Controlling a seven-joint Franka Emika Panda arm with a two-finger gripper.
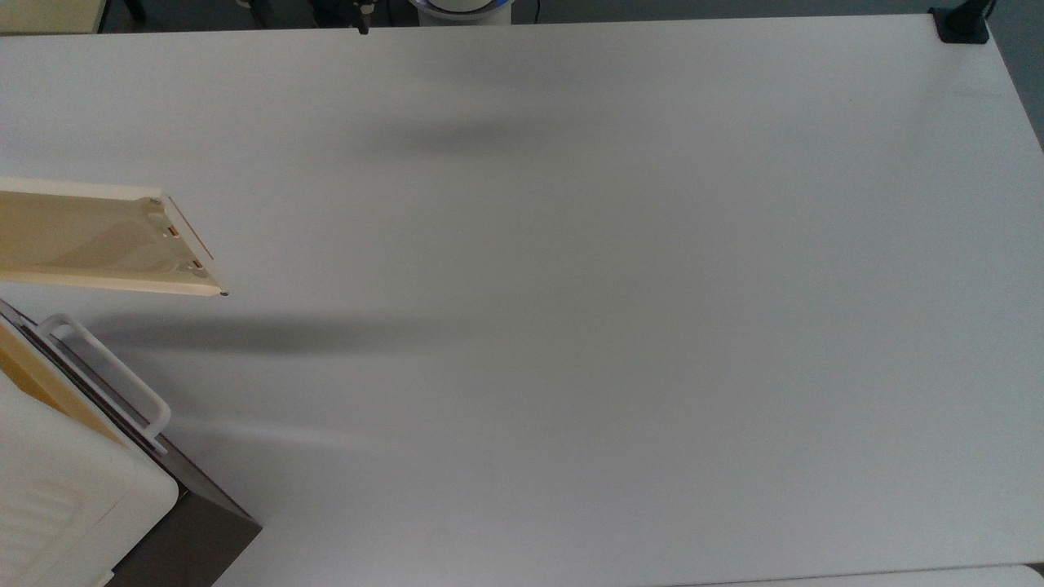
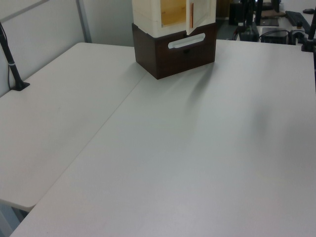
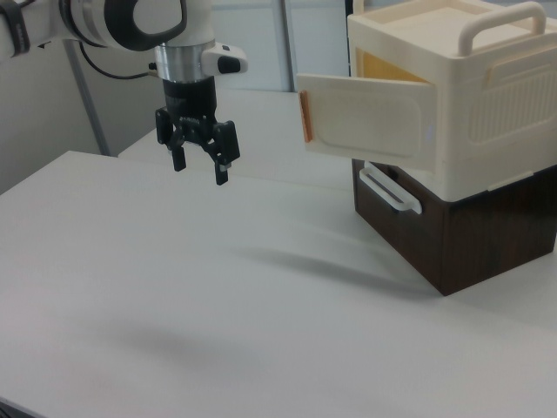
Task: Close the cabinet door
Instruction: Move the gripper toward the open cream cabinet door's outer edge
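Observation:
The cabinet door (image 1: 90,238) is a cream panel with a yellowish inner face, swung wide open over the table at the top view's left. Its free edge carries two small latch fittings and a thin copper strip. It hangs from the cream cabinet (image 3: 470,96), which sits on a dark brown box (image 3: 461,231). In the left view the door (image 2: 200,14) stands open at the cabinet's front. My gripper (image 3: 200,167) hovers above the table in the right view, well to the left of the door's free edge. Its black fingers are spread with nothing between them.
A white loop handle (image 1: 114,375) sticks out from the dark box's front below the door. The white table (image 1: 571,326) spreads wide and bare. A black mount (image 1: 962,24) sits at the top view's upper right corner.

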